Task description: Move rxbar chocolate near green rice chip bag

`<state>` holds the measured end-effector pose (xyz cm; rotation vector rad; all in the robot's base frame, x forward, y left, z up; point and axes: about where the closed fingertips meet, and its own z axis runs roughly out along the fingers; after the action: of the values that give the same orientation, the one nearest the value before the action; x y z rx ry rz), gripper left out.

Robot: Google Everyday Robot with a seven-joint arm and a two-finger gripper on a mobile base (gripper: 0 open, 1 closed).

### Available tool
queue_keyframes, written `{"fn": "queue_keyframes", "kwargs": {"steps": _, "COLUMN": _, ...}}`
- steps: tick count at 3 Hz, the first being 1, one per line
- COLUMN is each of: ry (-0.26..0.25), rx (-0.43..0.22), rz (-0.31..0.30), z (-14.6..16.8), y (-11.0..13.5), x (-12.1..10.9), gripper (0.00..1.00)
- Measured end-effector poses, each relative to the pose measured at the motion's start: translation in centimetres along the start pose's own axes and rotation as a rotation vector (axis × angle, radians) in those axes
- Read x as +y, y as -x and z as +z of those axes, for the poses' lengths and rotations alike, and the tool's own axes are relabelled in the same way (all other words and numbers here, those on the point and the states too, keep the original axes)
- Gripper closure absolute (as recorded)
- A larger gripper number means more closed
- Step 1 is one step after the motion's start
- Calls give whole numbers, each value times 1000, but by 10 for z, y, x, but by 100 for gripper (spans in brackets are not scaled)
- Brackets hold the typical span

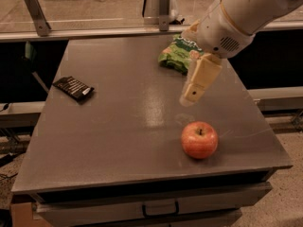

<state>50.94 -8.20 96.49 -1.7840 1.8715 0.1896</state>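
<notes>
The rxbar chocolate (73, 88), a small flat black wrapped bar with rows of white lettering and a pale end, lies at the left side of the grey tabletop (118, 126), near its left edge. It sits at a slant with the pale end towards the front. The lettering is too small to read.

The green rice chip bag (176, 56), a puffy green snack bag, lies far from the bar, at the back of the table right of the middle. Its right part is hidden behind the robot's white arm (241, 13), so only a little of its white print shows.

The arm comes in from the upper right corner, where it is cut off by the frame. The cream-coloured gripper (195, 85) hangs down from it over the table, between the bag and a round red apple (199, 139) that stands nearer the front edge. The gripper is open, its two fingers spread wide apart. Nothing shows in its hold, and it is well apart from the bar.

Below the front edge, a drawer with a dark handle (158, 208) is partly cut off at the bottom.
</notes>
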Motion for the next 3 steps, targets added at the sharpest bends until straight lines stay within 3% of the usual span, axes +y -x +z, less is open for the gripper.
{"fn": "queue_keyframes", "kwargs": {"steps": 1, "ry": 48, "rx": -159, "rz": -76, "z": 54, "y": 87, "x": 3, "gripper": 0}}
{"fn": "queue_keyframes", "kwargs": {"steps": 3, "ry": 45, "rx": -192, "rz": -76, "z": 61, "y": 94, "x": -3, "gripper": 0}}
